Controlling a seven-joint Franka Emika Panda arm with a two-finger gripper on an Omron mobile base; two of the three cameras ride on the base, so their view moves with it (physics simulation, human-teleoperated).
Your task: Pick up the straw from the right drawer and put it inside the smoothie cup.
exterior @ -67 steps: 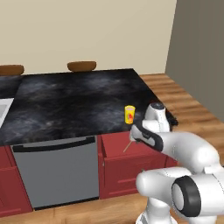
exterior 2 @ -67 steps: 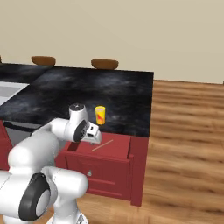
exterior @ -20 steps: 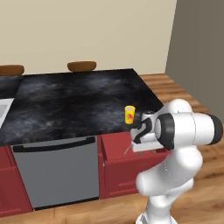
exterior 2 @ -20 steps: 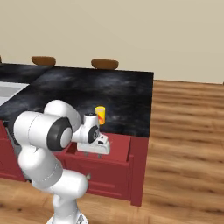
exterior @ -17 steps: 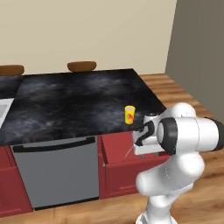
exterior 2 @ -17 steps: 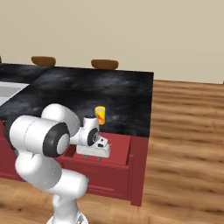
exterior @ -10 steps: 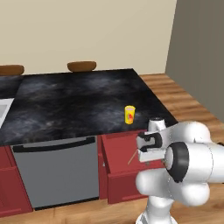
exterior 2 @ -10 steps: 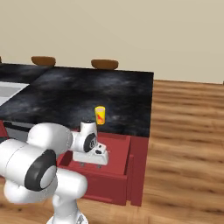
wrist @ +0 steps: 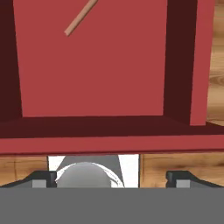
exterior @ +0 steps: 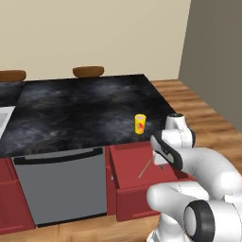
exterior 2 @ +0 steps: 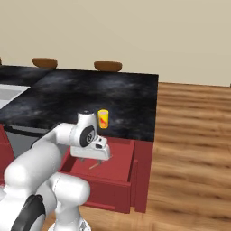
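Observation:
The right drawer [exterior: 127, 201] stands pulled out below the counter, its red box open to view. The thin tan straw [exterior: 144, 168] lies slanted on the drawer floor [wrist: 92, 74], and it also lies at the top of the hand view as the straw [wrist: 80, 17]. My gripper [exterior: 159, 163] hangs open over the drawer's right part, beside the straw and apart from it, its dark fingertips [wrist: 42, 177] spread wide. The small yellow smoothie cup [exterior: 140, 124] with a red mark stands upright on the black counter just behind the drawer; from the right it is the cup [exterior 2: 103, 118].
A grey dishwasher front [exterior: 61, 186] with a bar handle sits left of the drawer. The black counter [exterior: 80, 108] has two brown stools behind its far edge. Wooden floor [exterior 2: 189, 149] spreads to the right.
The arm's elbow and shoulder have swung down and to the right, while the hand stayed over the open drawer and sank a little. Straw and cup have not moved.

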